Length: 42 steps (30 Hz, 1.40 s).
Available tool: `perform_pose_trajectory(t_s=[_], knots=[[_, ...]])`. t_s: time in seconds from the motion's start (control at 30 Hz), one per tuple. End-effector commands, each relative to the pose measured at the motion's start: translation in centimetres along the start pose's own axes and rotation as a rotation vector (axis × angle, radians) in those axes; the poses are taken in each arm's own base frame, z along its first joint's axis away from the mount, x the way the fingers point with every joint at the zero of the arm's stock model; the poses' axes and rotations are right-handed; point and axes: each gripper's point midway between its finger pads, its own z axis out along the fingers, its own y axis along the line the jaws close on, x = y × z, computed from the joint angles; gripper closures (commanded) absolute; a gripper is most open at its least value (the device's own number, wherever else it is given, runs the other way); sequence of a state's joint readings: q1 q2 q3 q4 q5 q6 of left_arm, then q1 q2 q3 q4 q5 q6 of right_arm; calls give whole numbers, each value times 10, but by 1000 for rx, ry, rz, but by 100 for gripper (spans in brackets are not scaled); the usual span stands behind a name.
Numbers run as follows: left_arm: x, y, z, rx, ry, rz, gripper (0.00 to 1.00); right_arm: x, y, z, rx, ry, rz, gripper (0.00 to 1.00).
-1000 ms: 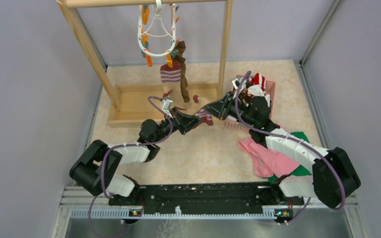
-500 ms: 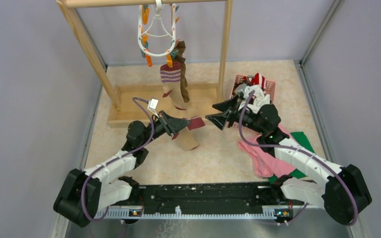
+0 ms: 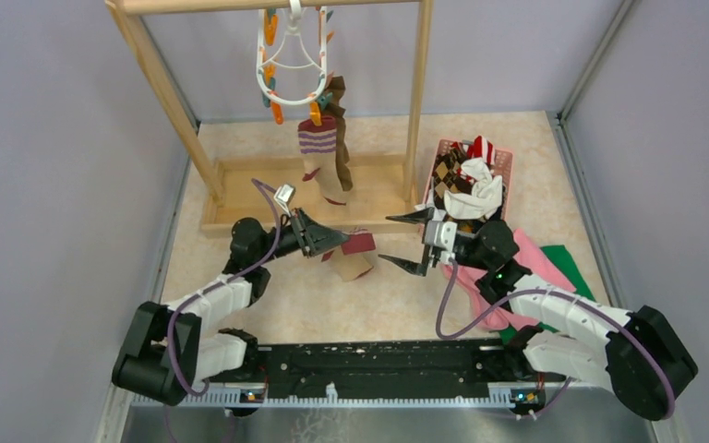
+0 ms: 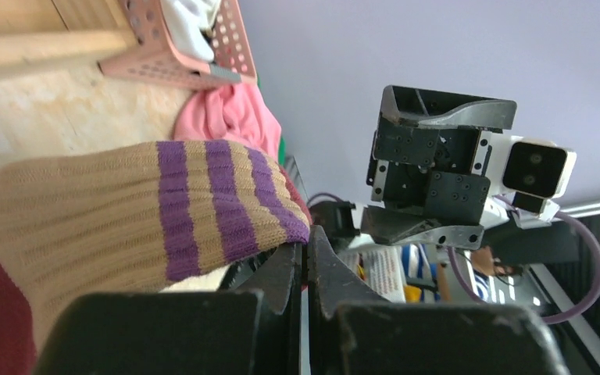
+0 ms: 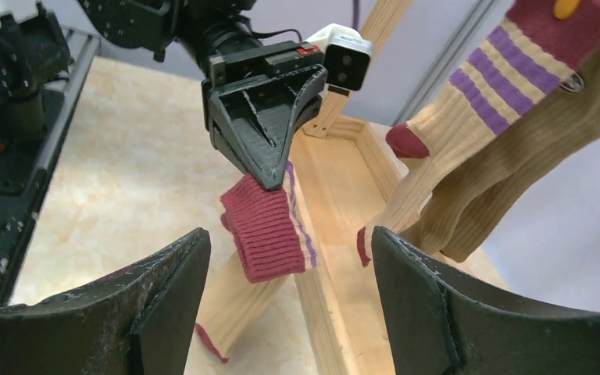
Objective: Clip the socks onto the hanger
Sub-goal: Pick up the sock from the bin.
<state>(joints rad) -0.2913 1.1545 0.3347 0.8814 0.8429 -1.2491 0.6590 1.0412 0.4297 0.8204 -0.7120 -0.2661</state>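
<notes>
Right fingers (image 3: pixel 411 216) having let go and backed off, now gaping wide, holding nothing. Left fingers (image 3: pixel 318 235) pinching striped sock (image 3: pixel 355 260) at cuff, length hanging down toward surface. Hanger (image 3: pixel 291 55) hanging above, behind; I'm judging left arm nearer.

The left end effector (image 4: pixel 306 262) pinched the purple-striped cuff of a tan sock (image 4: pixel 117 215), with a pink basket (image 4: pixel 152 55) behind.

The sock (image 4: pixel 125 211) is soft, matt, ribbed knit cloth, the fingers (image 5: pixel 430 312) matt black plastic with a grainy face, the hanger (image 3: pixel 294 17) glossy white plastic, the rack (image 3: pixel 419 74) bare pale wood, the basket (image 3: pixel 506 171) pink perforated plastic, the surface (image 3: pixel 378 295) smooth and speckled.
</notes>
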Motion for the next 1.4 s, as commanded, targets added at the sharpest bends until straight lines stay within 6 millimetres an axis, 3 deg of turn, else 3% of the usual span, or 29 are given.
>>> perform_pose_trajectory(t_s=[0.0,0.27,0.4,0.77,1.17,1.37], knots=[[8,-18,-2,95,90,-29,100,-5,-2,14,-53,5,-213,26],[12,-21,-2,141,160,-63,100,32,20,31,-145,152,-324,28],[14,-22,-3,159,182,-68,100,42,22,41,-155,199,-366,30],[13,-21,-3,169,188,-72,100,43,19,49,-137,192,-414,42],[11,-19,-1,185,186,-108,100,22,15,51,-81,109,-458,64],[11,-16,-1,194,178,-123,95,13,18,49,-84,75,-456,87]])
